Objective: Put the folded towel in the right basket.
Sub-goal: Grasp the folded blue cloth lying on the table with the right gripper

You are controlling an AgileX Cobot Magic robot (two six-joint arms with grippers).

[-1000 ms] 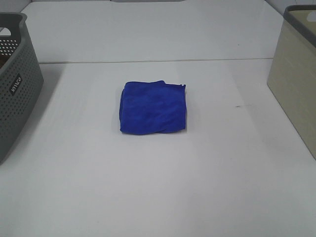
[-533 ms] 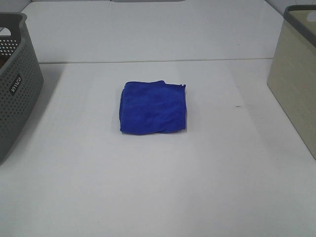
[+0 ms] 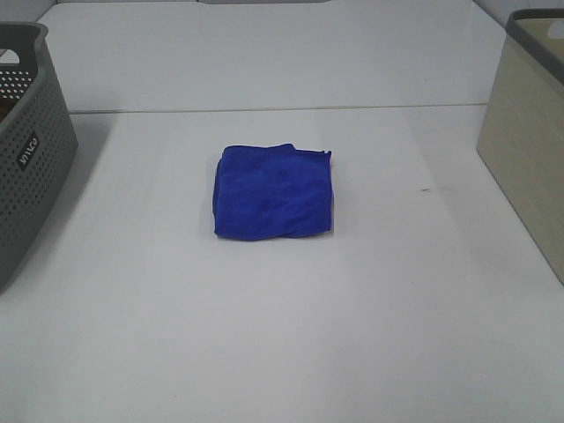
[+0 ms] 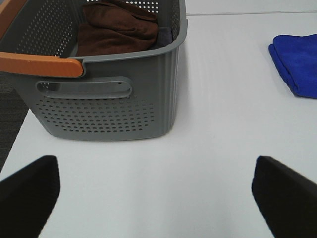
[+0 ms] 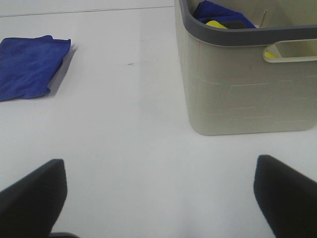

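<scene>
white table [image 3: 291, 344]; folded towel [image 3: 274, 191], grey basket [image 3: 31, 172], beige basket [image 3: 529, 150]

Left fingers [image 4: 28, 193]: matte black, broad, with blunt rounded tips, blurred at the edges. Right fingers [image 5: 285, 191]: same matte black, same blunt shape.

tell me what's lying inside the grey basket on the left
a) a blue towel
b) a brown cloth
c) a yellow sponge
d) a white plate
B: the left wrist view shows a brown cloth bunched inside the grey basket, while the blue towel lies out on the table.
</scene>
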